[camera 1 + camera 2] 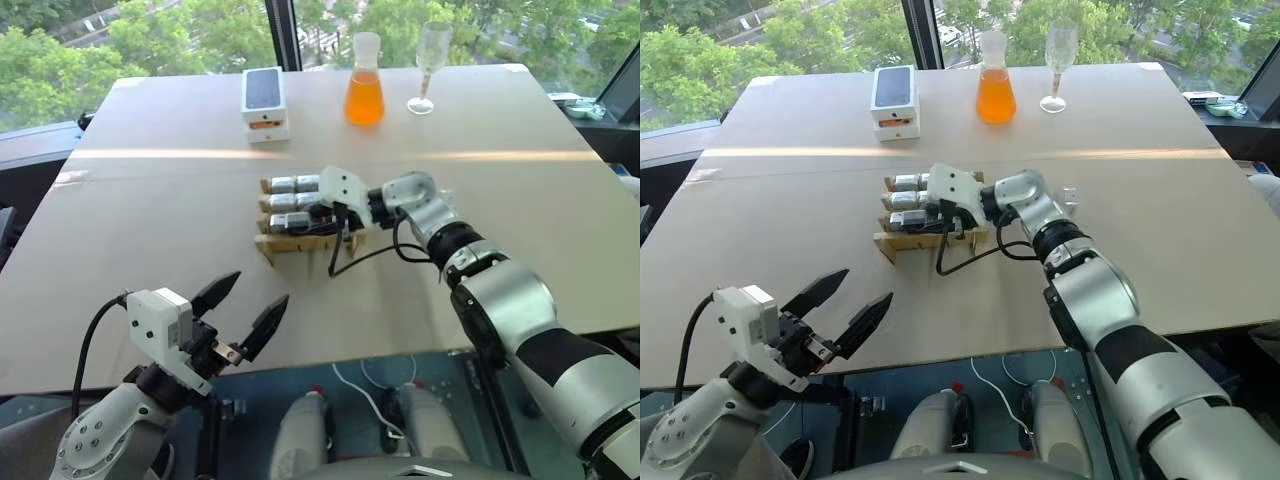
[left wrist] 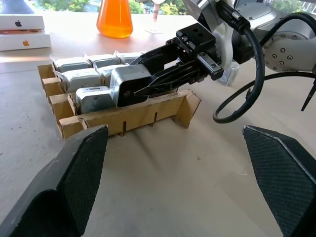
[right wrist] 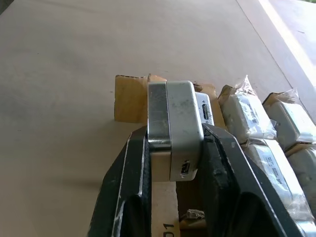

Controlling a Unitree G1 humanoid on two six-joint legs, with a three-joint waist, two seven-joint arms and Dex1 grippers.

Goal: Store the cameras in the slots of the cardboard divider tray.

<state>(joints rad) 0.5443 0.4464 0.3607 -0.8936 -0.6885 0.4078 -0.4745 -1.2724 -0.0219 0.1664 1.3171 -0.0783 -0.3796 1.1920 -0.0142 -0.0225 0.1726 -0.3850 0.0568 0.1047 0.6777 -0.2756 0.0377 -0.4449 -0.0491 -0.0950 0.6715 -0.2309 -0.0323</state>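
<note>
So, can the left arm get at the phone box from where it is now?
Probably not. The left tool hangs open at the table's near edge, while the phone box sits at the far edge. The tray and the right tool, shut on a camera, lie partly between them.

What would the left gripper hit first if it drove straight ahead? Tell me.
Probably the cardboard divider tray: the left gripper, jaws open, points across bare table at the tray's near wall, just under the camera held by the right gripper. Depth is uncertain.
</note>
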